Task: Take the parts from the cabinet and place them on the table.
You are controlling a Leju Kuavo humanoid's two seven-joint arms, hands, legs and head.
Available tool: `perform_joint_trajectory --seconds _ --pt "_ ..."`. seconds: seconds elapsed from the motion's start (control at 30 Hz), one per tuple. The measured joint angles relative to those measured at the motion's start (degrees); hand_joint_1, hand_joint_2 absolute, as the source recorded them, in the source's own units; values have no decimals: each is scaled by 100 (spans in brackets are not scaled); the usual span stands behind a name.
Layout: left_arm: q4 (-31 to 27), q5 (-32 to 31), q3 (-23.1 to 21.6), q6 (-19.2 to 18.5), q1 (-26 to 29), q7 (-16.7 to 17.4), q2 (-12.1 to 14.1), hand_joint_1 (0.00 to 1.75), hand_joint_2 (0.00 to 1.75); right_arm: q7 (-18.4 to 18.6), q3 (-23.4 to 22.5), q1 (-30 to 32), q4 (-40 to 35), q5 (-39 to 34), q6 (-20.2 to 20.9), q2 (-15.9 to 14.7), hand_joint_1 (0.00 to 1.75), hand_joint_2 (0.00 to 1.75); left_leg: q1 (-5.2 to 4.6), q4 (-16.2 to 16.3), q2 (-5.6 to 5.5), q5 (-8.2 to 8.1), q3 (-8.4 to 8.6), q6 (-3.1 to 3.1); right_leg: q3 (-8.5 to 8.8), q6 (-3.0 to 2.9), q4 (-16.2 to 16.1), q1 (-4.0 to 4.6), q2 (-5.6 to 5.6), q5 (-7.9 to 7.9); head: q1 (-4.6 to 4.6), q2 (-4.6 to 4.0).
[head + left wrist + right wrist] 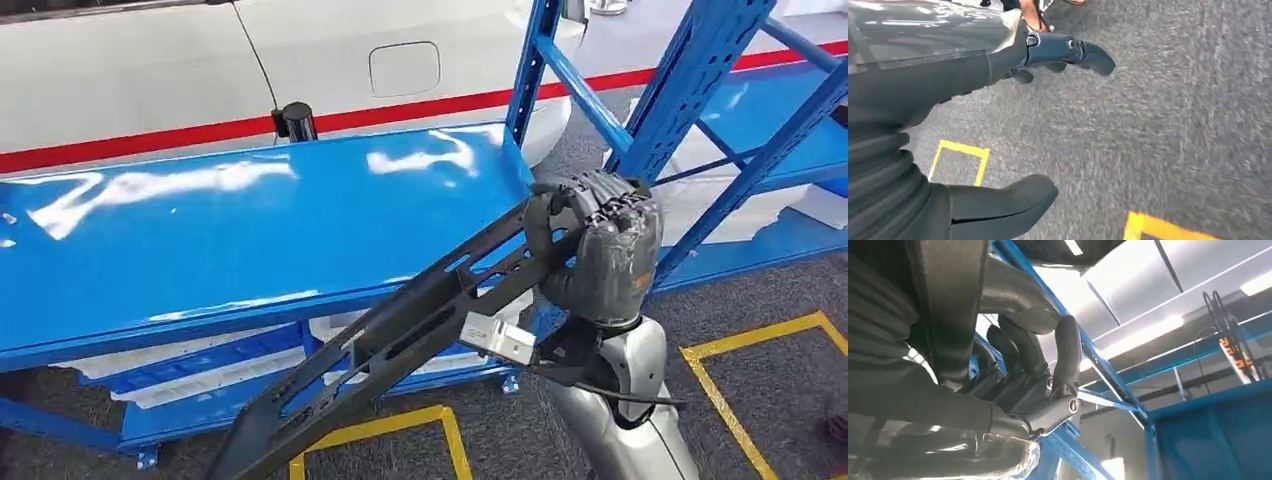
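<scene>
My right hand [600, 250] grips one end of a long black slotted part [400, 330] in front of the blue shelf [200, 250]. The part slants down from the hand toward the lower left, past the shelf's front edge, over the floor. In the right wrist view the dark fingers [1063, 360] curl around the black part [948, 305]. My left hand [1013, 125] hangs over the grey floor with thumb and fingers apart and nothing between them.
Blue rack uprights [690, 90] stand at the right, with lower blue shelves [790, 130] behind. White bins [180, 380] lie on the level below the shelf. A white car body with a red stripe [200, 130] is behind. Yellow tape [740, 345] marks the grey floor.
</scene>
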Motion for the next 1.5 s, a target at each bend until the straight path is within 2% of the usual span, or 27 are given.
perform_joint_trajectory --seconds 0.07,0.1,0.13,0.2,0.27,0.37,0.4,0.43,0.47,0.53,0.57,0.63,0.7,0.77,0.87,0.9,0.97,1.0,1.07,1.13,1.2,1.23,1.27,1.37,1.4,1.43,1.5 --pt "0 0 2 2 -3 0 -4 0 175 15 -7 202 -177 79 -4 -2 155 175 -21 9 0 99 -144 20 -172 5 770 4 2 -305 0 0" --pt "0 4 2 2 -1 0 -11 0 175 15 -7 305 -263 131 -7 -2 155 175 -31 11 -7 147 -210 15 -92 48 798 4 2 -265 -2 0" --pt "0 13 2 2 -1 0 -13 0 175 17 -7 362 -343 184 -9 -2 155 175 -36 14 -8 195 -272 9 112 106 560 3 2 -140 -4 0" --pt "0 33 2 13 -8 0 -17 0 175 33 -7 447 -492 249 -13 -2 155 175 -47 18 -12 282 -360 -20 769 159 -431 14 2 137 -4 0" --pt "0 59 2 44 -9 -2 -35 0 175 57 -7 553 -687 339 -17 -2 155 175 -82 23 -7 363 -429 -69 1276 59 -1233 97 2 90 -15 0" --pt "0 109 2 66 -5 -26 -39 0 175 76 -13 796 -885 478 -22 -13 155 175 -74 -33 -8 523 -439 -143 1169 26 -1187 111 5 192 -59 0" --pt "0 120 4 81 5 -39 -24 0 175 76 -13 876 -938 505 -24 -13 155 175 -84 -42 -20 487 -479 -182 1117 -35 -1252 -55 -5 269 -57 0" --pt "0 129 4 87 5 -55 -28 0 175 79 -13 934 -1011 524 -33 -15 155 175 -74 71 -37 270 -548 -232 1088 -59 -1249 -44 -4 319 -65 0" --pt "0 166 4 94 7 -61 -33 0 175 81 -15 991 -1071 529 -52 -15 155 175 -47 388 -41 -64 -641 -261 1036 -145 -1237 -56 -16 373 -92 0" --pt "0 201 26 114 20 -81 -24 0 175 85 -22 1149 -1191 527 -88 -20 155 175 6 1396 -42 -652 -912 -331 941 -157 -1228 -48 -32 440 -94 0" --pt "0 234 37 129 30 -92 -26 0 175 85 -26 1239 -1246 525 -112 -22 155 175 27 1786 -40 -771 -989 -363 895 -129 -1207 -48 -37 460 -94 0" --pt "0 284 48 166 56 -111 -20 0 175 66 -48 1408 -1348 490 -166 -55 155 175 88 1700 -36 -633 -770 -406 820 -103 -1148 -74 -44 477 -98 0" --pt "0 332 78 186 66 -140 -11 0 175 35 -94 1584 -1462 487 -266 -103 155 175 142 674 -34 -218 -88 -436 771 -86 -1074 -114 -42 481 -101 0" --pt "-2 372 109 197 68 -160 -9 0 175 -31 -138 1722 -1561 481 -389 -136 155 175 95 95 -67 -216 227 -416 674 -38 -1015 -61 -47 509 -98 0" --pt "-2 424 142 230 81 -166 0 0 175 -92 -149 1861 -1646 347 -426 -192 155 175 52 79 -70 -193 190 -360 640 102 -1045 -101 -42 603 -94 0" --pt "-2 433 162 234 83 -166 -4 0 175 -113 -157 1894 -1674 284 -418 -220 155 175 70 -7 -59 -135 178 -276 601 154 -1048 -85 -31 604 -87 0" --pt "-9 479 195 249 70 -179 -15 0 175 -148 -168 1881 -1694 147 -306 -262 155 175 83 -67 -31 -52 91 -140 402 85 -698 -87 -22 212 -74 0" --pt "-13 492 206 251 78 -181 -4 0 175 -157 -177 1879 -1694 76 -260 -282 155 175 77 -64 -19 -13 32 -94 259 29 -224 -84 -16 -94 -77 0" --pt "-13 511 232 251 79 -186 -11 0 175 -168 -203 1881 -1694 0 -186 -312 155 175 56 -57 -8 90 -94 -67 36 20 632 -83 -8 -471 -72 0" --pt "-13 511 238 251 79 -188 -20 0 175 -173 -216 1881 -1694 -20 -177 -326 155 175 51 -37 -6 196 -227 -82 165 146 783 -84 -8 -318 -74 0" --pt "-13 518 245 251 79 -188 -26 0 175 -173 -223 1868 -1696 -22 -177 -339 155 175 61 13 -11 311 -404 -123 763 285 -25 -95 -8 131 -76 0" --pt "-13 518 251 251 77 -188 -28 0 175 -173 -225 1857 -1696 -22 -177 -343 155 175 60 44 -21 358 -458 -151 1101 269 -537 -102 -7 159 -76 0" --pt "-18 518 265 251 80 -188 -28 0 175 -175 -230 1836 -1700 -22 -177 -343 155 175 30 72 -36 400 -507 -197 1476 189 -1121 -73 5 -61 -74 0" --pt "-24 516 278 262 84 -195 -31 0 175 -186 -251 1823 -1722 -74 -149 -350 155 175 44 32 -41 588 -513 -276 1388 131 -1143 6 40 -55 -94 0" --pt "-24 516 278 262 100 -195 -26 0 175 -201 -251 1822 -1722 -126 -101 -350 155 175 39 27 -57 640 -542 -317 1328 68 -1147 -17 31 -1 -92 0" --pt "-26 518 284 267 107 -195 -20 0 175 -234 -258 1809 -1722 -183 -50 -350 155 175 78 88 -52 479 -606 -341 1262 0 -1142 -125 8 70 -100 0" --pt "-31 525 295 275 109 -192 -24 0 175 -267 -273 1780 -1724 -293 33 -350 155 175 84 668 -36 -327 -739 -361 1110 -127 -1141 -83 -16 212 -103 0"
